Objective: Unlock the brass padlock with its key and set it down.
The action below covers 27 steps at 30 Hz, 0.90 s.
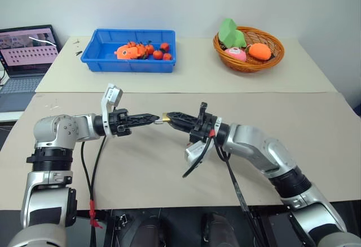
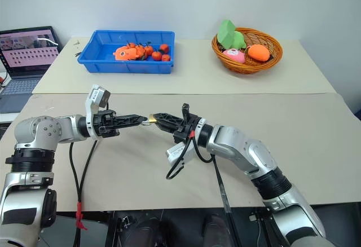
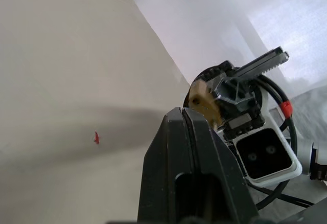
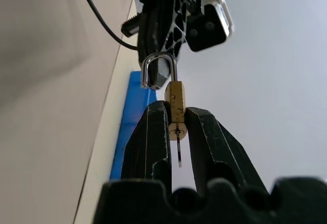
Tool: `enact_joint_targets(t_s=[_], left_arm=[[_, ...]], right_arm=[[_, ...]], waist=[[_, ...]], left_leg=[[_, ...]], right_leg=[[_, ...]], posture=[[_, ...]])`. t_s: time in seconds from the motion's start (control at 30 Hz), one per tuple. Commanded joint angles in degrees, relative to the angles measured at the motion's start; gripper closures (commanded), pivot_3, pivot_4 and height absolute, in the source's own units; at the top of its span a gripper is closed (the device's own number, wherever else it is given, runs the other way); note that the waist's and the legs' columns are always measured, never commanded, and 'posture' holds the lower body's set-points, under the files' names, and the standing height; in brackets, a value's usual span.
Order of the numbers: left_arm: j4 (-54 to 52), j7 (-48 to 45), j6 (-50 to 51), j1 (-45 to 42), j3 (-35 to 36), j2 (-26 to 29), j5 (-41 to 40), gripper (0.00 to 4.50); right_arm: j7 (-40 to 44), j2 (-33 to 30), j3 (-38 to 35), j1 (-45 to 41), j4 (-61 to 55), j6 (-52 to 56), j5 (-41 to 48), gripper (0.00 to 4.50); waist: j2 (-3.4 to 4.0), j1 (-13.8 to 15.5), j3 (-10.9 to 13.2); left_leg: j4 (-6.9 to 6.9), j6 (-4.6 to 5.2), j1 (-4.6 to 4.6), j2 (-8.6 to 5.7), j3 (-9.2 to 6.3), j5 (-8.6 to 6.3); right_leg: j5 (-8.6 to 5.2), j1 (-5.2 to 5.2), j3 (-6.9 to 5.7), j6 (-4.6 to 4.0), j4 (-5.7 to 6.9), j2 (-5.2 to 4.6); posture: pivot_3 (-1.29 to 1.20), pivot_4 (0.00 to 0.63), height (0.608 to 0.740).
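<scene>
The brass padlock (image 4: 176, 98) hangs in mid-air above the tan table (image 1: 141, 168), and my right gripper (image 4: 176, 111) is shut on its body. Its silver shackle (image 4: 158, 56) stands swung out, with one leg free of the body. The key (image 4: 179, 155) sticks out of the keyhole, back between my right fingers. My left gripper (image 1: 155, 118) comes in level from the left, shut, and its tips are beside the shackle. In the left wrist view the brass body (image 3: 203, 101) shows just past my closed left fingertips (image 3: 176, 119).
A blue bin (image 1: 90, 55) holding orange toys stands at the back left. A wicker basket (image 1: 248, 66) with soft toys is at the back right. An open laptop (image 1: 25, 49) sits off the table's left. Black cables (image 1: 194, 165) hang under both wrists.
</scene>
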Motion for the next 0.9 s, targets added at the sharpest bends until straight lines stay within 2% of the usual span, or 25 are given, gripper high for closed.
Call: enact_joint_targets(t_s=[0.03, 0.9], left_arm=[[-0.9, 0.2, -0.6, -1.0, 0.7, -0.1, -0.4, 4.47], [-2.4, -0.1, -0.2, -0.9, 1.6, 0.9, -1.7, 4.47]], right_arm=[[-0.8, 0.5, -1.7, -1.1, -1.0, 0.7, 1.6, 4.34], [-3.2, 1.4, -0.4, -1.6, 4.0, 0.0, -0.6, 4.34]], waist=[[0.0, 0.0, 0.0], [0.0, 0.0, 0.0]], left_leg=[[0.0, 0.0, -0.01, 0.0, 0.0, 0.0], [-0.02, 0.0, -0.01, 0.0, 0.0, 0.0]], right_leg=[[0.0, 0.0, -0.01, 0.0, 0.0, 0.0], [0.0, 0.0, -0.01, 0.0, 0.0, 0.0]], posture=[[0.0, 0.15, 0.692], [0.0, 0.15, 0.692]])
